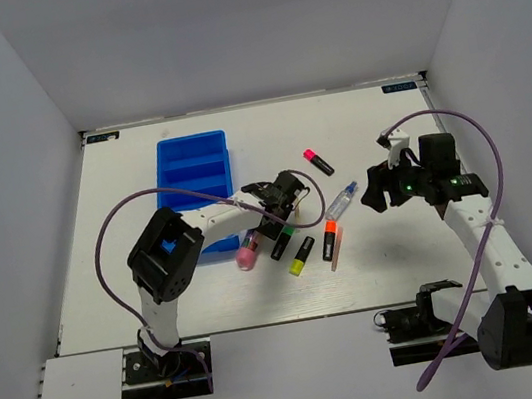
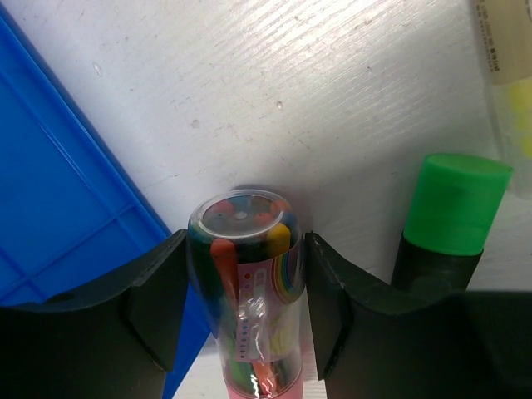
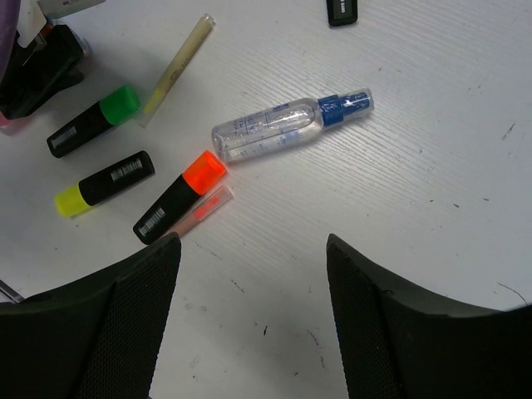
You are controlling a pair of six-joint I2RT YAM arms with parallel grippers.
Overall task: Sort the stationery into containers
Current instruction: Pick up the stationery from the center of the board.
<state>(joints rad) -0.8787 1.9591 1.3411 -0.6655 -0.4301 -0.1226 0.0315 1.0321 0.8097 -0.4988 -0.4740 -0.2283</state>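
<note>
My left end effector (image 2: 245,291) is down over the fat clear tube of coloured sticks with a pink end (image 2: 245,249), one finger (image 2: 158,299) on each side of its barrel. The pads sit at the wall or a hair off it, and I cannot tell whether they bite yet. The tube lies flat on the desk (image 1: 365,123), left of the middle, just beside the near right corner of the blue tray (image 1: 190,166). Its clear end points away from my wrist and its pink end lies under it. The green highlighter (image 2: 453,208) lies just beside my right-hand finger, apart from the tube.

I judge the tube to be light and stiff, a round barrel of smooth, glossy plastic. That makes it slippery, and it may roll or squirt out endways if I squeeze off centre. It should not give under the pads or crack under a modest pinch. I want to hold it across the widest part of the barrel, about halfway along, so that neither end droops when it leaves the desk. The pads should be square to the wall, not up on the rounded clear end.

My right end effector (image 3: 251,241) hangs released above the right half of the desk, fingers wide with nothing between them. Beyond them lie the clear blue-capped tube (image 3: 287,129), the orange highlighter (image 3: 179,195) and the yellow highlighter (image 3: 104,184), none yet in the tray.
</note>
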